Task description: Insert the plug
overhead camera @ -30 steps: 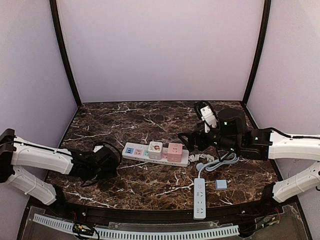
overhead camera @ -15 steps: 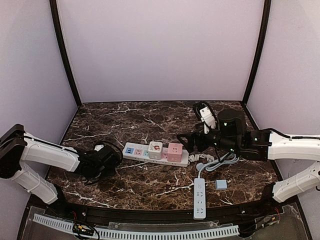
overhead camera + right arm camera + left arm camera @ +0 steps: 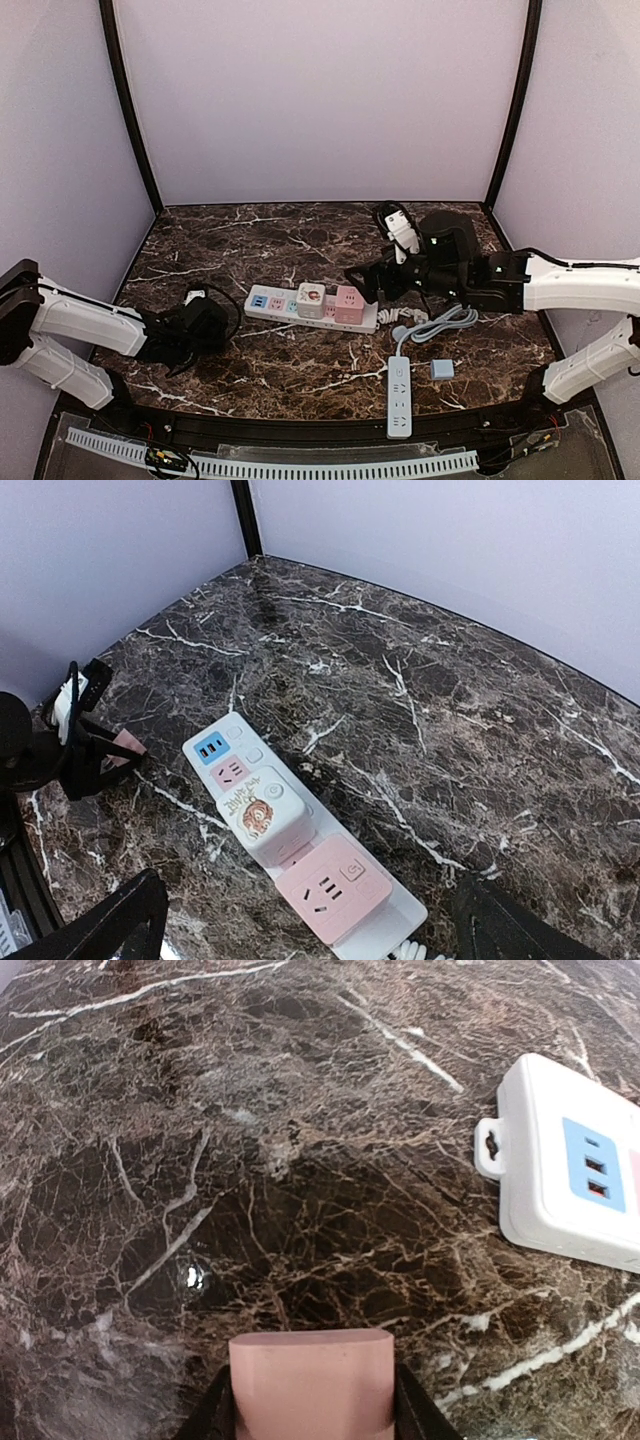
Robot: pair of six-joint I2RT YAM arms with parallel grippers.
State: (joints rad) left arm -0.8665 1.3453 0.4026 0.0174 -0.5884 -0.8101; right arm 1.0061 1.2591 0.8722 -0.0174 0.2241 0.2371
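A pink plug sits between the jaws of my left gripper, which is shut on it, low over the marble left of the white power strip. In the top view my left gripper sits just left of the strip; the strip has blue and pink sockets, with a white cube and a pink cube plugged in. The right wrist view shows the strip, both cubes and the pink plug at far left. My right gripper hangs open above the strip's right end.
A slim white power strip lies near the front edge, its grey cable coiled by the first strip's right end. A small blue-grey block lies to the slim strip's right. Lilac walls enclose the table.
My left gripper has closed on the pink plug and drawn slightly back to the left. The right arm has shifted a little left, toward the strip's right end, still open.
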